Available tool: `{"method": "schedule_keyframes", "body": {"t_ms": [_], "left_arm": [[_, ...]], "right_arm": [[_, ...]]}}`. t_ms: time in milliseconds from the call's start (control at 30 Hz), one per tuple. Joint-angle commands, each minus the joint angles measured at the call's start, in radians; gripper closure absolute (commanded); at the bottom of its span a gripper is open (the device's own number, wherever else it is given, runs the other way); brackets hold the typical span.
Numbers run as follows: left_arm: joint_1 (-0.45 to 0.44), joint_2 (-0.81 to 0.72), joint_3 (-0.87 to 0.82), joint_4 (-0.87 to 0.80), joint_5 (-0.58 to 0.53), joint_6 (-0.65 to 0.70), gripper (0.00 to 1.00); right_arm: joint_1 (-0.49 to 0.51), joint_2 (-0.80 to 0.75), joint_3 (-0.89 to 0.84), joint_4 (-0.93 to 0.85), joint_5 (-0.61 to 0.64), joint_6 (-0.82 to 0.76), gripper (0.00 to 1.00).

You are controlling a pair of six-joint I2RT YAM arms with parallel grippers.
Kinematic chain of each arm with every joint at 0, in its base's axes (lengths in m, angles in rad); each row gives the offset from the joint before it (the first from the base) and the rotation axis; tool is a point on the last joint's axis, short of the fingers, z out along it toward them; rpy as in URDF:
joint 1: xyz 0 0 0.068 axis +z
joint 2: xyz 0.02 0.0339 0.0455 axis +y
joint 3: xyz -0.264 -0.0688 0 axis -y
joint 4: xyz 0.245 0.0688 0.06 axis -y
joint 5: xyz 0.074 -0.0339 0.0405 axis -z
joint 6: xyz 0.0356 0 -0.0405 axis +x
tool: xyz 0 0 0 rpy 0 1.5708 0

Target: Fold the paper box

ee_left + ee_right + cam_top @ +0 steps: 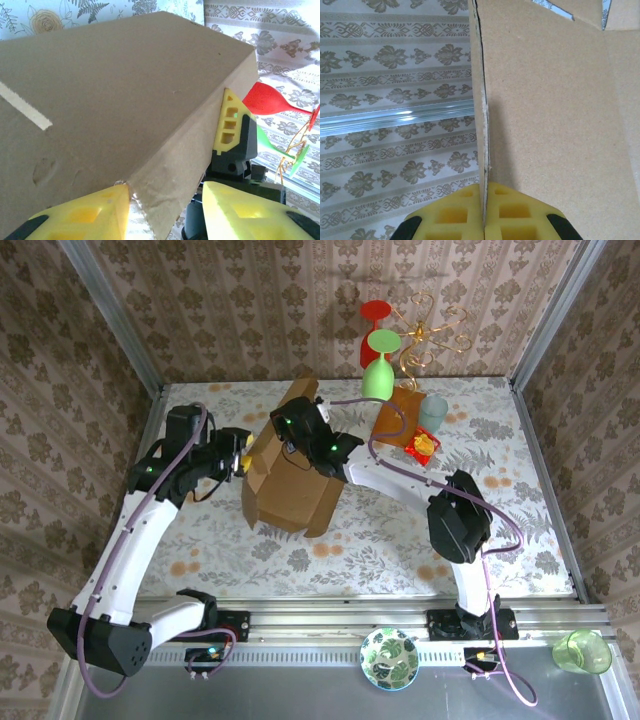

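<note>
Right gripper point(483, 189) reaches in, pinching one wall of the brown paper box point(291, 485) tight; left gripper point(165, 187) sits half open round its corner.

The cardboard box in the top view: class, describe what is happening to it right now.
Two robot arms are working on the paper box, which stands partly folded on the table. The right gripper is shut on the edge of one panel. The left gripper has its jaws apart around a corner of the box.
</note>
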Motion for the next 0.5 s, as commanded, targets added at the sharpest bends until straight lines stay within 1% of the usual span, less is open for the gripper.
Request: {"method": "schedule_keyframes", "body": {"t_ms": [0,100,133,200,267,333,367,467], "left_arm": [[0.0,0.006,-0.018,0.022,-0.046,-0.052,0.58],[0.007,-0.006,-0.016,0.02,-0.046,-0.044,0.59],[0.017,-0.012,-0.003,0.018,-0.047,-0.018,0.58],[0.036,-0.008,0.087,-0.053,-0.055,0.102,0.55],[0.049,0.023,0.221,-0.172,-0.054,0.286,0.51],[0.044,0.066,0.333,-0.319,-0.058,0.466,0.48],[0.036,0.083,0.367,-0.403,-0.066,0.54,0.48],[-0.002,0.069,0.357,-0.513,-0.13,0.686,0.48]], "right_arm": [[0.011,-0.071,0.021,-0.001,0.007,0.052,1.0],[0.011,-0.075,0.019,-0.01,0.016,0.058,1.0],[0.008,-0.079,0.019,-0.01,0.024,0.054,1.0],[-0.003,-0.077,0.02,-0.015,0.03,0.051,1.0],[-0.011,-0.074,0.025,-0.017,0.036,0.044,1.0],[-0.018,-0.068,0.029,-0.02,0.038,0.039,1.0],[-0.019,-0.065,0.03,-0.019,0.038,0.039,1.0],[-0.019,-0.056,0.03,-0.017,0.037,0.041,1.0]]}}
